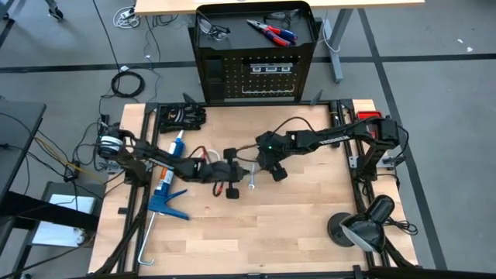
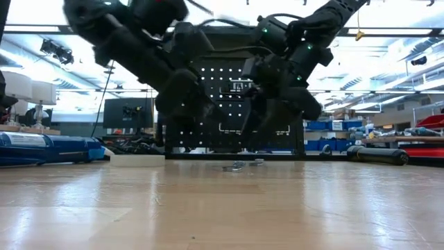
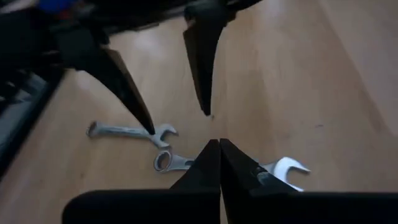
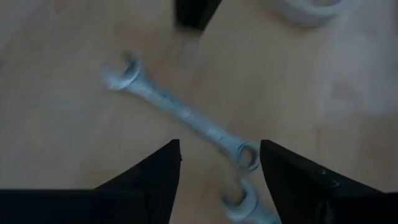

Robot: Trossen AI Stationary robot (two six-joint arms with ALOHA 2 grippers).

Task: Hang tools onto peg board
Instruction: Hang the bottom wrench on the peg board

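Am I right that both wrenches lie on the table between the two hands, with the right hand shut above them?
Not quite. The two wrenches do lie on the table between the hands, but the right hand is open above them, as the right wrist view shows. It is the left hand that is shut.

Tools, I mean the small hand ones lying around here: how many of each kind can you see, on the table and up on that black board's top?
Silver wrenches, on the table: 2
Red-and-blue pliers, on the peg board top: 1
Black-framed safety glasses, same top: 1
Total: 4
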